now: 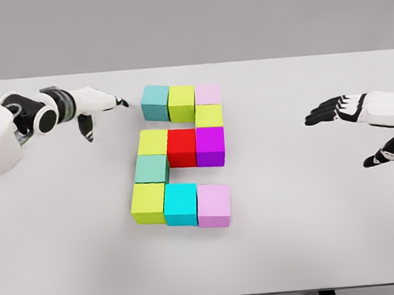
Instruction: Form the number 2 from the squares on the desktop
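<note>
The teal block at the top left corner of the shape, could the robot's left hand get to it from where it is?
Probably yes. The left hand hovers open just beside the teal block, fingertips pointing at it, with only bare table between.

Left hand (97, 104) extended, fingers straight; right hand (348, 118) open, fingers spread.

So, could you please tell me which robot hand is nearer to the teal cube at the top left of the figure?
Left. The left robot hand has fingertips just left of the teal cube; the right robot hand hovers far off right.
</note>
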Action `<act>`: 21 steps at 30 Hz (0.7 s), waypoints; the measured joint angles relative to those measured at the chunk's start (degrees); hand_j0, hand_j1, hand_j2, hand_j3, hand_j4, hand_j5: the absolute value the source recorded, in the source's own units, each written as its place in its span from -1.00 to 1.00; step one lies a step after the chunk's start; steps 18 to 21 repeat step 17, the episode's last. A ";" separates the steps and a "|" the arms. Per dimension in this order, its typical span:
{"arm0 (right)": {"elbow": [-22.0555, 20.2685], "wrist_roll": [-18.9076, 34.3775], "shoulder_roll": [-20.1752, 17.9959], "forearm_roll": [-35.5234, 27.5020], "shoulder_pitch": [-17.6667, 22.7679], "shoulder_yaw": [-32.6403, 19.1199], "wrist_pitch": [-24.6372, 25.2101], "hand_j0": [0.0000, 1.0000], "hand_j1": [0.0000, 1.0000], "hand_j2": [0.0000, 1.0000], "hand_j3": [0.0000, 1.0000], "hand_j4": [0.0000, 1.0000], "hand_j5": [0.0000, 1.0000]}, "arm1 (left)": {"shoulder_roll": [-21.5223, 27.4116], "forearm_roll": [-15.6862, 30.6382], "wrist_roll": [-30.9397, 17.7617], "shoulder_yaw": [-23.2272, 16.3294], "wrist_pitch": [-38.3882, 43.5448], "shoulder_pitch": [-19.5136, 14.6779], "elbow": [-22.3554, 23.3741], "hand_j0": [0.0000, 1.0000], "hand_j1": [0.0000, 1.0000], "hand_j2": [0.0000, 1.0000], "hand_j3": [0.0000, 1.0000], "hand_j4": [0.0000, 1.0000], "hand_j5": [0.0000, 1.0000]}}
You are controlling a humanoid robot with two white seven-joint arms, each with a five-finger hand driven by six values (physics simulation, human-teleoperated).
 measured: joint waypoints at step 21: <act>0.01 0.00 2.25 -0.19 0.97 0.16 -0.01 1.00 1.00 1.00 1.00 1.00 1.00 | 10.83 41.80 0.00 43.45 -38.92 31.82 -0.44 1.00 1.00 1.00 1.00 1.00 1.00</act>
